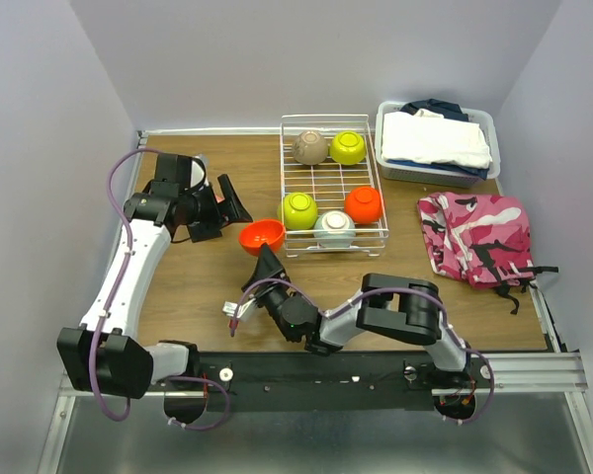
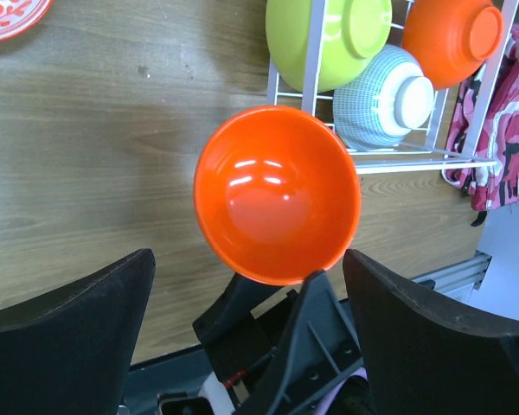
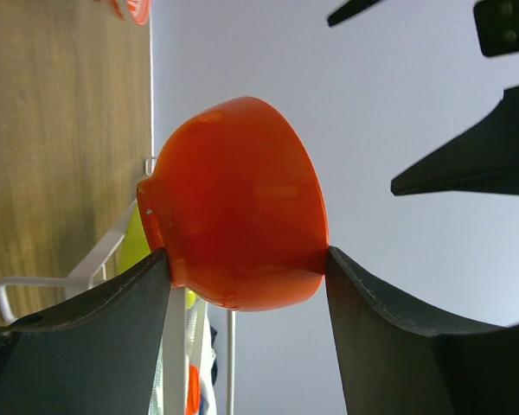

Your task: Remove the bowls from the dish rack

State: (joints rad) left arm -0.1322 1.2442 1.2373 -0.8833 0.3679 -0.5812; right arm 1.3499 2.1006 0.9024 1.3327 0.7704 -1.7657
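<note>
My right gripper (image 1: 265, 255) is shut on an orange bowl (image 1: 262, 235), holding it by its sides just left of the white wire dish rack (image 1: 331, 183); in the right wrist view the bowl (image 3: 233, 207) sits between both fingers. My left gripper (image 1: 232, 202) is open and empty, just left of that bowl, which shows facing it in the left wrist view (image 2: 277, 194). The rack holds a taupe bowl (image 1: 310, 147), two lime-green bowls (image 1: 348, 147) (image 1: 298, 209), a second orange bowl (image 1: 364, 204) and a pale blue bowl (image 1: 334, 228). A white-and-red patterned bowl (image 2: 9, 13) lies on the table.
A grey bin of folded clothes (image 1: 437, 143) stands at the back right. A pink camouflage cloth (image 1: 474, 235) lies right of the rack. Walls close the table on the left, back and right.
</note>
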